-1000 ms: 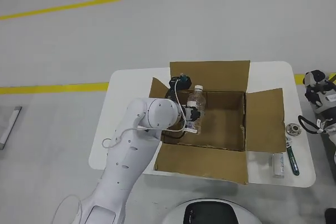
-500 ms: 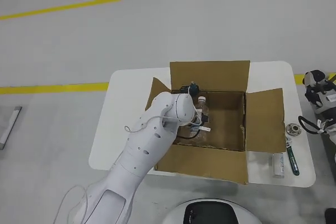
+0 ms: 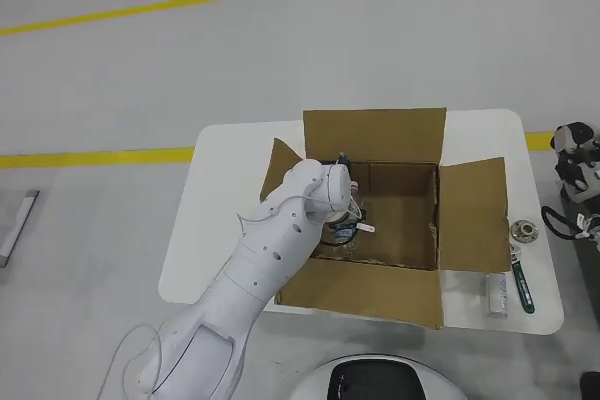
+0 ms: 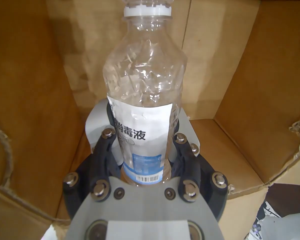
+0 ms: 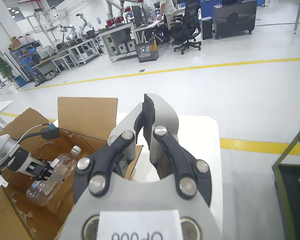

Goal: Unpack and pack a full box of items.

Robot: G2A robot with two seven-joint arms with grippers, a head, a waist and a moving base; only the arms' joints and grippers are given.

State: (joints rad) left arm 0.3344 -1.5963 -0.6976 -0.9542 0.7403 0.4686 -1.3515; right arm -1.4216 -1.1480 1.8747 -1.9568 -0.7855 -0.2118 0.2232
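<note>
in the open cardboard box (image 3: 375,133) on the white table (image 3: 230,200): pinches a clear, crinkled plastic bottle (image 4: 145,81) by its labelled lower half in the left gripper (image 4: 142,128), fingers (image 4: 96,123) pressed to either side of the label. holds it tilted, white cap raised toward the far wall, base sunk low between the brown walls, perhaps resting on the box floor, hard to tell under the arm. hangs the right gripper (image 5: 146,116) near the table's right edge, apart from the box, pads pressed together with nothing between them. shows, on the table beyond the box's right flap, a round metal part (image 3: 523,230), a small white container (image 3: 496,292) and, just beside that, a green-handled tool (image 3: 521,285). shows all four flaps folded outward.
</note>
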